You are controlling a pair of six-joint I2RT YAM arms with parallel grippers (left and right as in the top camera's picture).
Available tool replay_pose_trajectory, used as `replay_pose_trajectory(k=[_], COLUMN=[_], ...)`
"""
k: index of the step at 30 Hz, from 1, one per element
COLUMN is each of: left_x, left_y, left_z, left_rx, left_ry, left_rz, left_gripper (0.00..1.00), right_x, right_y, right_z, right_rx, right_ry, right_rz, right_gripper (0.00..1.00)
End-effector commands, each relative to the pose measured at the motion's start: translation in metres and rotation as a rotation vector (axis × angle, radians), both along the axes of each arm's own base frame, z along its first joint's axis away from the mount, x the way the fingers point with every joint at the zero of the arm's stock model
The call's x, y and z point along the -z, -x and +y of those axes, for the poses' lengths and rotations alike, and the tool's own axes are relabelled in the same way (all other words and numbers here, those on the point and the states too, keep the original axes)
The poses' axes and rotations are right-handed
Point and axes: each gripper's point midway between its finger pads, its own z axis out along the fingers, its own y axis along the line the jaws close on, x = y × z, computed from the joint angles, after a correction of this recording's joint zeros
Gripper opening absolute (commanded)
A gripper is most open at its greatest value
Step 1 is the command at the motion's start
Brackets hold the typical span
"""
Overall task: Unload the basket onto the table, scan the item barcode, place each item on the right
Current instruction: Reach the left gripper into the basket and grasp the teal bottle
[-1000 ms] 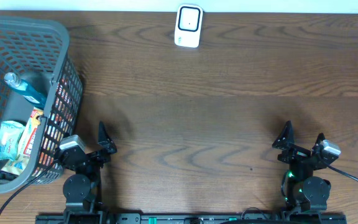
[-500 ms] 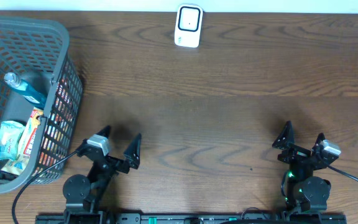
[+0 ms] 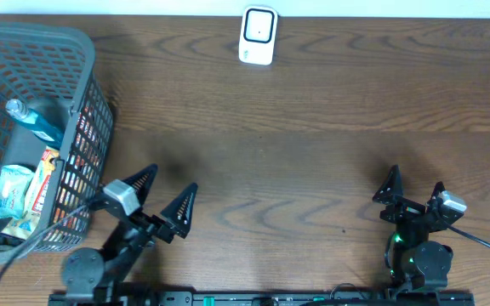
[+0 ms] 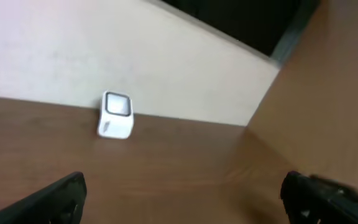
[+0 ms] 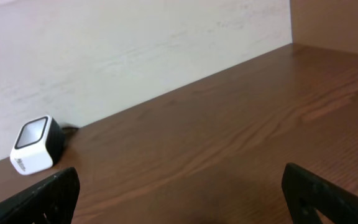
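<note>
My left fingers (image 3: 183,204) and right fingers (image 3: 388,187) sit spread, empty; far-edge scanner (image 3: 258,36) faces them, ready for scanning.

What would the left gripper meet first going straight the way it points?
Probably nothing near: the left gripper aims over bare table, with the barcode scanner left of its line. The pale back wall looks first, though depth is unclear.

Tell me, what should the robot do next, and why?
Probably swing the left end effector over the basket toward a snack packet. It is open and empty beside the basket, nothing is held yet, and the scanner stands far ahead.
</note>
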Motion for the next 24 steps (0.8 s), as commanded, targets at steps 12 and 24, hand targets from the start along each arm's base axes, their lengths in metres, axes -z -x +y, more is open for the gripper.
replay_pose_trajectory(k=[12, 24], left_x=[-0.106, -0.115], left_y=[-0.056, -0.104], left_z=[-0.007, 0.089], left_rx=[0.074, -0.430], left_ry=[-0.200, -0.229], left_rz=[0.347, 0.455], left_gripper=[0.98, 0.98], right_x=[0.001, 0.000], right_y=[0.000, 0.000], right_z=[-0.001, -0.001], right_rx=[0.003, 0.003], right_ry=[-0.003, -0.003], right_rz=[0.000, 0.000], right_gripper=[0.99, 0.99])
